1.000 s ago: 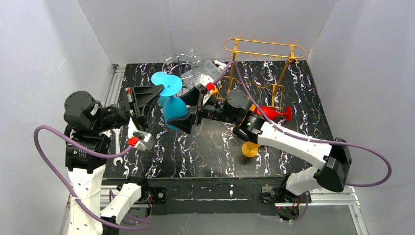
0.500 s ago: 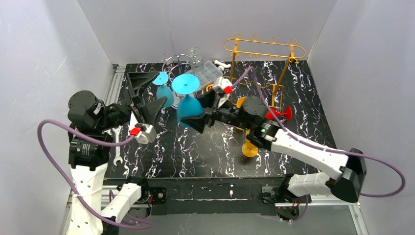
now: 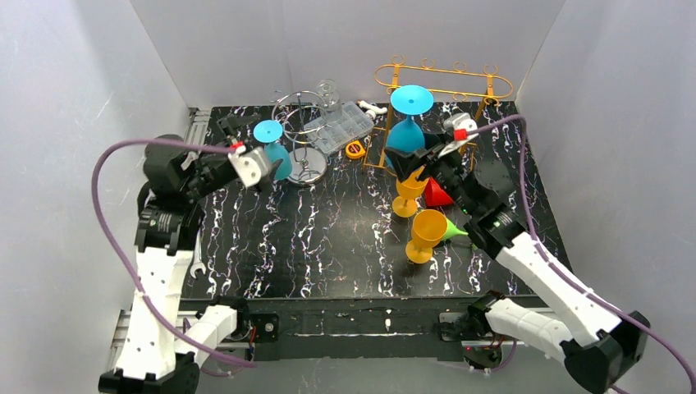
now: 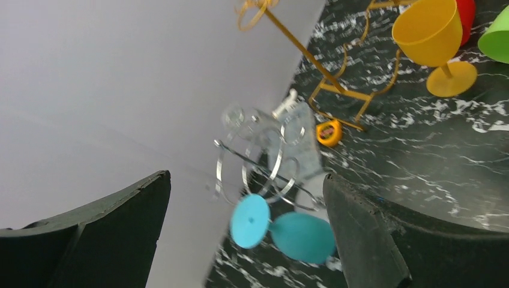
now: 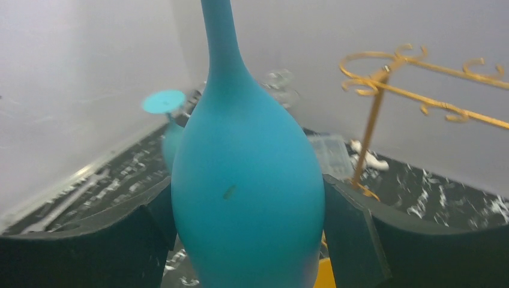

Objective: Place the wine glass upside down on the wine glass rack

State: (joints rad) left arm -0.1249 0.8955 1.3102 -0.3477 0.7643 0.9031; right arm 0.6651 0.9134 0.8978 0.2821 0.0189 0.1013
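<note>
Blue wine glass [image 3: 405, 135] is up in the air, foot on top, its bowl clamped between the right gripper's [image 3: 413, 156] fingers, close by the gold wine glass rack [image 3: 443, 84]. Left gripper [image 4: 246, 183] gapes wide, holding nothing, a second blue glass [image 4: 300, 237] hanging upside down beyond it.

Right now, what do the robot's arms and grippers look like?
Left arm and right arm: white shells, black joint housings, a purple cable looping along each. Left gripper and right gripper: broad matte-black fingers, small red tab at the wrist.
</note>
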